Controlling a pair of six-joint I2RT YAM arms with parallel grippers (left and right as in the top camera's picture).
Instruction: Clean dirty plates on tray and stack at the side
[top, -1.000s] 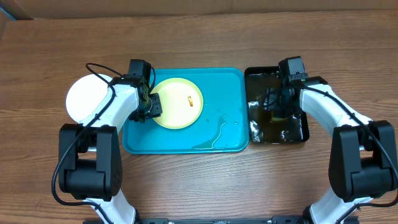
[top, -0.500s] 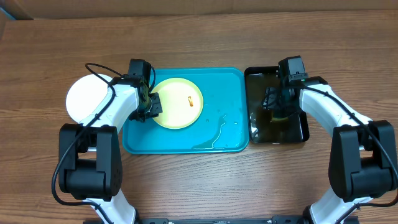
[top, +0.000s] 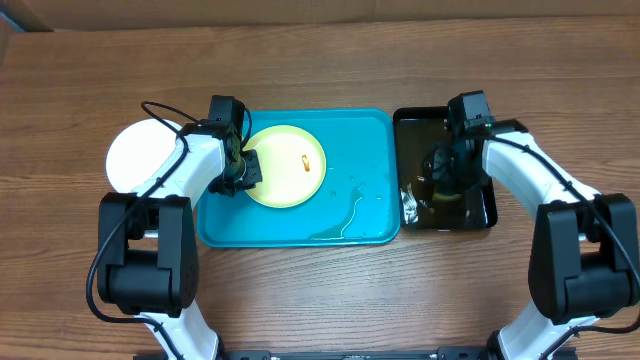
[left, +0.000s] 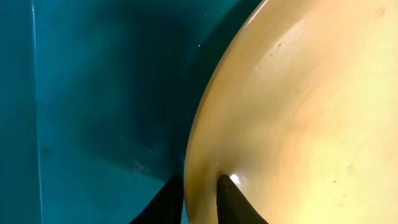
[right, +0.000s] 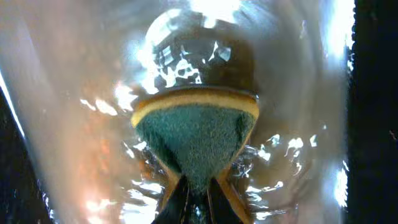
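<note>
- The left gripper (left: 199, 200) stands narrow, its two fingers (left: 232, 198) pinching the rim of the pale yellow-green plate (left: 298, 112): one finger lies on the plate's upper face, the other on the outer side of the rim.
- From this gripper the plate spreads ahead and to the right. The floor of the turquoise tray (left: 93, 93) lies ahead and to the left, under the plate.
- In the overhead view the plate lies in the tray's upper left part, and an orange-red smear (top: 306, 162) sits on its far side from the gripper.
- A puddle (top: 345, 215) lies on the tray floor beyond the plate, toward the tray's near right corner.
- To the left of the left gripper, outside the tray, a white plate (top: 135, 160) rests on the table (top: 320, 60), touching the arm's side in this view; whether more plates lie beneath it I cannot tell.
- The right gripper (right: 198, 205) is closed tight on a sponge (right: 196, 137), which is squeezed to a wedge between the fingers, green face up and yellow edge around it.
- Sponge and fingertips are down in the rippled water (right: 93, 124) of the black tray (top: 408, 140), which surrounds this gripper on all sides.
</note>
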